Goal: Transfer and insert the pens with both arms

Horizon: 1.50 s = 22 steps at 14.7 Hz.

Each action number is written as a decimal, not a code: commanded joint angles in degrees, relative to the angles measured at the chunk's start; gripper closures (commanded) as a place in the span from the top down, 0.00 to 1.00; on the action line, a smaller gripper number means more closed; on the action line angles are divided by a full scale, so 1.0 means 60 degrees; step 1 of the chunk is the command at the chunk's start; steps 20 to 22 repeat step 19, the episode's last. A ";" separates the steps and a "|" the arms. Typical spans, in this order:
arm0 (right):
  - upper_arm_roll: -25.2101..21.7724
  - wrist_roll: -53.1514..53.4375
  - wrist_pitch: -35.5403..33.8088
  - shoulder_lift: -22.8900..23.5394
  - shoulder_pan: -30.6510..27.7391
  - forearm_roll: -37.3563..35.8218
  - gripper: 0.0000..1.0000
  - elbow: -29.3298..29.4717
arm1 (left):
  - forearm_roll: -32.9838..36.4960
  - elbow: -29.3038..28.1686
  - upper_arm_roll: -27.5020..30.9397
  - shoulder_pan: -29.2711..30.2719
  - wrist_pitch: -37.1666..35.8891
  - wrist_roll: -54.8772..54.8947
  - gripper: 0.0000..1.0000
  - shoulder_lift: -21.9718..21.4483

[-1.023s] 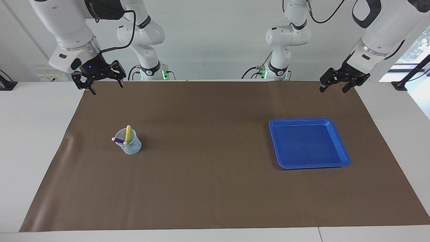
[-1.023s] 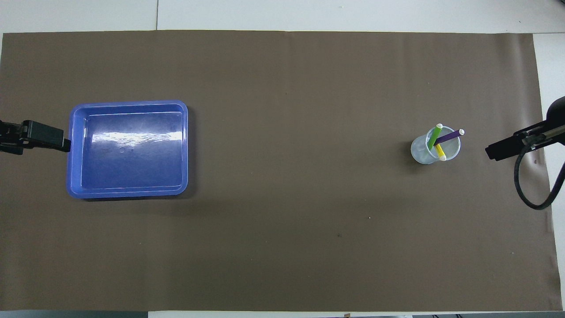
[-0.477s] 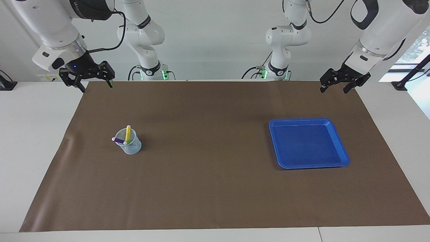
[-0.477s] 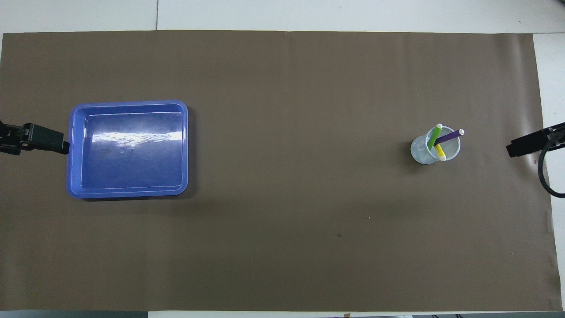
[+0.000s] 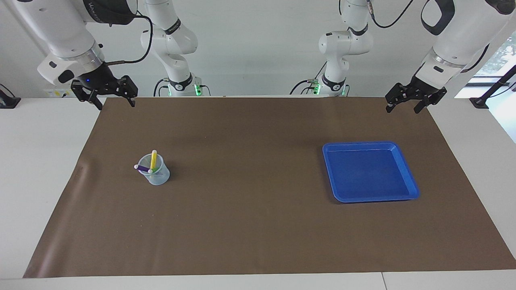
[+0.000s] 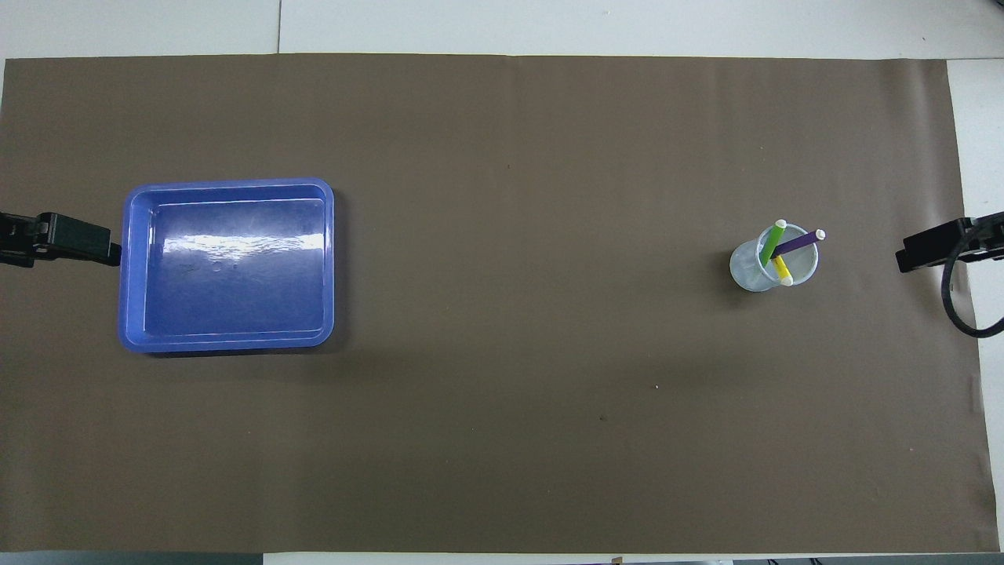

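Observation:
Three pens stand together in a clear plastic cup [image 5: 160, 177] [image 6: 743, 271] toward the right arm's end of the table. They are a purple pen [image 5: 142, 168] [image 6: 798, 242], a yellow pen [image 5: 153, 159] [image 6: 782, 271] and a green pen [image 6: 773, 242], each with a pale cap. My right gripper [image 5: 116, 104] [image 6: 925, 251] hangs open and empty over the brown mat's edge at its own end, well clear of the cup. The left gripper [image 5: 402, 109] [image 6: 78, 243] also hangs open and empty, over the mat's edge at the left arm's end, beside the tray.
A blue tray [image 5: 408, 177] [image 6: 125, 267] with nothing in it lies toward the left arm's end. The brown mat [image 5: 250, 217] covers most of the white table. Two more white arms stand at the robots' end between the working arms.
My right gripper has drawn back from over the mat toward its own end of the table. The left gripper has barely shifted. Cup, pens and tray stay put.

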 commanded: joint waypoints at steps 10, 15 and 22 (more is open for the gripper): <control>0.0006 0.0293 0.0098 0.0129 -0.0081 0.0308 1.00 0.0242 | 0.0546 -0.0284 -0.0005 -0.0052 0.0238 0.0083 1.00 -0.0236; 0.0021 0.0293 0.0055 0.0144 -0.0051 0.0190 1.00 0.0300 | 0.0546 -0.0298 -0.0005 -0.0038 0.0223 0.0068 1.00 -0.0236; 0.0021 0.0308 -0.0033 0.0056 -0.0022 0.0278 1.00 0.0286 | 0.0546 -0.0342 -0.0020 -0.0038 0.0267 0.0111 1.00 -0.0279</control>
